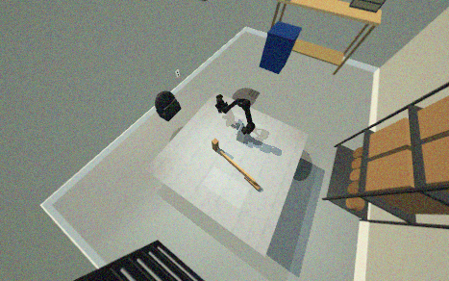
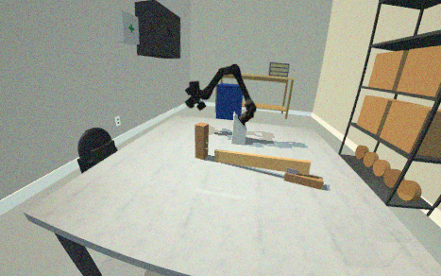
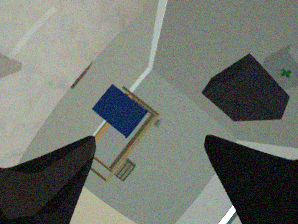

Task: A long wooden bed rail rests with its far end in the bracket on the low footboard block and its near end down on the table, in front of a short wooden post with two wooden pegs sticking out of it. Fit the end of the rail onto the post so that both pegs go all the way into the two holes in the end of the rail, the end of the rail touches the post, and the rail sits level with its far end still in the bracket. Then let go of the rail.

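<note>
Has the black arm raised over the far side of the marble-patterned table, bent at a high elbow in the upper middle of the exterior frame. Has the gripper spread nearly to its widest, with nothing between the fingertips, up in the air and well apart from the woodwork.

Shows the long wooden bed rail running from the middle toward the lower right in the top view, and across the centre in the exterior view. Has its right-hand end, in the exterior frame, at the bracket on the low footboard block, right of centre. Has the other end low by the table top, near the upright wooden post, but apart from it. Shows small pale pegs on the rail side of the post, outside the rail; too small to make out in detail.

Shows in the wrist view a blue bin left of centre, beside a wooden workbench, and a dark wall cabinet at upper right. Shows no part of the rail there.
</note>
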### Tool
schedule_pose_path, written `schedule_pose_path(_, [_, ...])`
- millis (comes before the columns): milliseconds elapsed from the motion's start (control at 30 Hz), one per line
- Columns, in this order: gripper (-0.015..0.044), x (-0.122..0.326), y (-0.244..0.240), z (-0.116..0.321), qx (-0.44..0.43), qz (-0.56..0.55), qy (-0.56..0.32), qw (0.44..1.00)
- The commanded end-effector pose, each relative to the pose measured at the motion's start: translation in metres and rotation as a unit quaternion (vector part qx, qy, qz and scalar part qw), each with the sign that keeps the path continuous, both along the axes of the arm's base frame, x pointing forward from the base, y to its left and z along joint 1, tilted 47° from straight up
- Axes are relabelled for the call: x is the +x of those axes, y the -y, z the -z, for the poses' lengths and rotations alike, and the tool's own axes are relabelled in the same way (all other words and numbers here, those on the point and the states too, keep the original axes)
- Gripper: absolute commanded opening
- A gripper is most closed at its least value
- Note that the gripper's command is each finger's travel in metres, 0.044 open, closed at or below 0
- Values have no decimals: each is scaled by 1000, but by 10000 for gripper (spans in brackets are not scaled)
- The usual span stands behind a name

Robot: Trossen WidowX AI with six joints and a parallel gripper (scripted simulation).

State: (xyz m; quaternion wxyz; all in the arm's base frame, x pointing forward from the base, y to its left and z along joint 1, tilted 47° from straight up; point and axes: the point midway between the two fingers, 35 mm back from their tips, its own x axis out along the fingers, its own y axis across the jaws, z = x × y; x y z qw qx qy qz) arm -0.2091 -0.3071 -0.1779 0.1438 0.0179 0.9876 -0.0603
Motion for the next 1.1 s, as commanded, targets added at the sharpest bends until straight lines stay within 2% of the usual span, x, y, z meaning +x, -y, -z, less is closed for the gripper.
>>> schedule_pose_path(0, [426, 0, 1, 0, 0, -1, 1, 1000])
schedule_pose_path(200, [440, 23, 28, 1, -6, -53, 42, 998])
schedule_pose_path(633, [440, 119, 93, 1, -3, -203, 183, 962])
schedule_pose_path(867, [440, 201, 112, -4, 19, -290, 283, 914])
schedule_pose_path(1067, [440, 278, 110, -15, 51, -350, 371, 858])
